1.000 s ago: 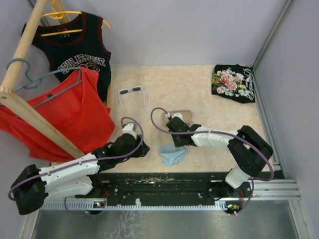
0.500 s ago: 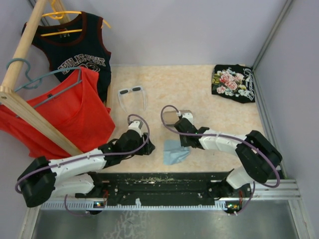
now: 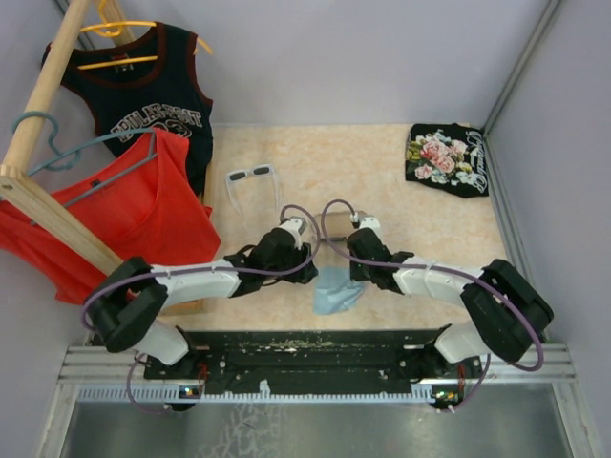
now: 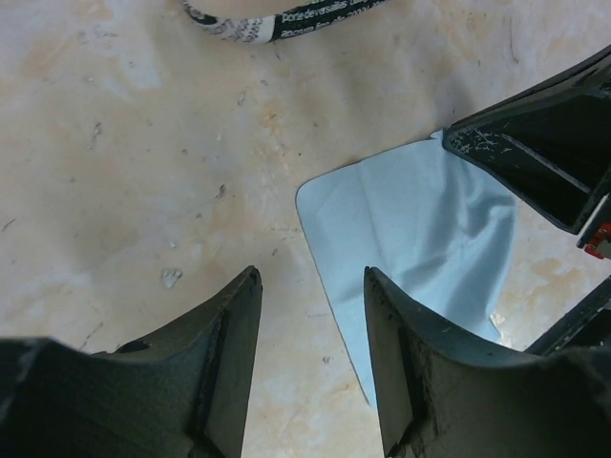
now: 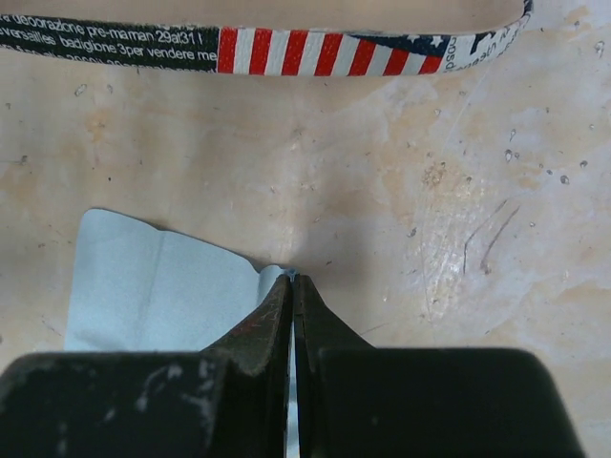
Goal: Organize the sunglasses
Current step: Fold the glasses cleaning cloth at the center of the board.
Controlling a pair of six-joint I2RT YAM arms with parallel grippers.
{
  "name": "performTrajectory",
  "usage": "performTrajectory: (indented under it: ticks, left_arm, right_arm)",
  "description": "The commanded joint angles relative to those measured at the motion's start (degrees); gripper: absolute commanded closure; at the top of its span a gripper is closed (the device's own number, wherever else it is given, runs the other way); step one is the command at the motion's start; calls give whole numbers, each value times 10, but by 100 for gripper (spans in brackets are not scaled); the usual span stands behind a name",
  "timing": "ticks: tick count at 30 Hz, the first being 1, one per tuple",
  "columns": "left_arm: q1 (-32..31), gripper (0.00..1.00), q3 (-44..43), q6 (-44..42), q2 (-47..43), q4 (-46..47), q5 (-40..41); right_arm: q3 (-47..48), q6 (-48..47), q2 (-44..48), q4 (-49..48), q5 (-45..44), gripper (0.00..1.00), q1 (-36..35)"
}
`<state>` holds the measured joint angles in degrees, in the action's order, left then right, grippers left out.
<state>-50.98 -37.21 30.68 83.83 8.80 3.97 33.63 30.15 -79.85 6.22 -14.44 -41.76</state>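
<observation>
right gripper (image 5: 292, 284) pressed together, seemingly pinching light-blue cloth (image 5: 153, 286) corner, left gripper (image 4: 310, 286) fingers apart at its other edge, white sunglasses (image 3: 252, 175) well apart beyond.

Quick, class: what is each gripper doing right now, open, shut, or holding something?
Left gripper: open, holding nothing.
Right gripper: shut on the edge of the light-blue cloth.
</observation>
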Motion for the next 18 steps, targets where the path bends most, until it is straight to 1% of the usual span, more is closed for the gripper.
performTrajectory:
  ticks: [1, 5, 8, 12, 18]
  left_arm:
    - [3, 48, -44, -45, 57, 15, -40]
    - [4, 49, -63, -46, 86, -3, -22]
    - [3, 50, -77, -54, 105, -13, -24]
    - [2, 52, -108, -59, 137, -49, 1]
    - [-5, 57, -127, -69, 164, -65, 15]
  right_arm:
    - [-12, 5, 11, -52, 31, 100, 13]
    - [-10, 2, 9, -56, 35, 100, 17]
    - [-17, 3, 10, -60, 35, 100, 16]
    - [-33, 12, 14, -74, 41, 100, 17]
    - [-55, 33, 19, -95, 50, 100, 18]
